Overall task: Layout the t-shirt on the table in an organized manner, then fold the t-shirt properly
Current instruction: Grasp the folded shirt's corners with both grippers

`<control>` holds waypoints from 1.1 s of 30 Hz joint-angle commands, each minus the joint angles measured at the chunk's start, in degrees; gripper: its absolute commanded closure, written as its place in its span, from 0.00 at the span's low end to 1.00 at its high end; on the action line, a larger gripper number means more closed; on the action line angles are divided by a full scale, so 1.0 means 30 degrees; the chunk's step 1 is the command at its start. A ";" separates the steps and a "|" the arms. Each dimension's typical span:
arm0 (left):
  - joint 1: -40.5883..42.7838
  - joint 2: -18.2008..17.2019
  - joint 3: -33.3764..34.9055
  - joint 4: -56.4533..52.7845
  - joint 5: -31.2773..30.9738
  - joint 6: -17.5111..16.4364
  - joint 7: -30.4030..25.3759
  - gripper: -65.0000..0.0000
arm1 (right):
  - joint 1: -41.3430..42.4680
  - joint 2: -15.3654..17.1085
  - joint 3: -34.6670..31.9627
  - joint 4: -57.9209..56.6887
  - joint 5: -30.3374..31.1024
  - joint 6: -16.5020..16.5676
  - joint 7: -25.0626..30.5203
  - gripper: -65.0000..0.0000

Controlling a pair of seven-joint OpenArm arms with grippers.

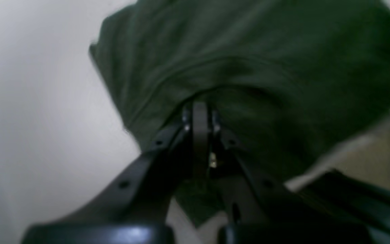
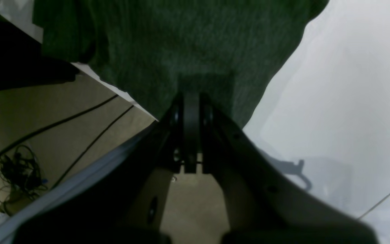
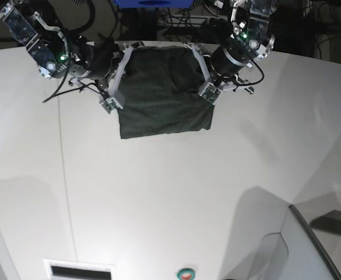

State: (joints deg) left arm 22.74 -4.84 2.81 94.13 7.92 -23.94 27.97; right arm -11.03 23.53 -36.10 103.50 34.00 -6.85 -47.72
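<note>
**Shirt gathered at the far edge, right arm gripping it**

The t-shirt (image 3: 161, 96) lies at the far side of the table (image 3: 176, 198), near its curved edge, as a compact, roughly rectangular dark green patch; no sleeves or collar can be made out from the base view, so it looks already folded at least once, though how many folds it holds cannot be told. The left gripper (image 1: 200, 113) is closed with no cloth between its jaws at the shirt's edge; the right gripper (image 2: 191, 101) is closed on the fabric at the opposite side. My reading is that a fold is in progress, with squaring up and letting go left to do. The cloth looks thin and soft, plain, with shallow wrinkles; its near edge lies fairly straight on the table.
</note>
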 commanded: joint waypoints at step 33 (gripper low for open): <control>0.1430 -0.0745 -0.5112 0.4361 -0.4971 -0.0063 0.1682 1.00 | 0.0320 0.0084 0.0149 -0.0084 0.0110 -0.0104 0.2531 0.99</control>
State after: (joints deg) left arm 27.24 -6.46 -12.14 106.32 -7.09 -24.32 33.85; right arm -10.48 23.38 -35.94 102.37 34.06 -6.96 -40.91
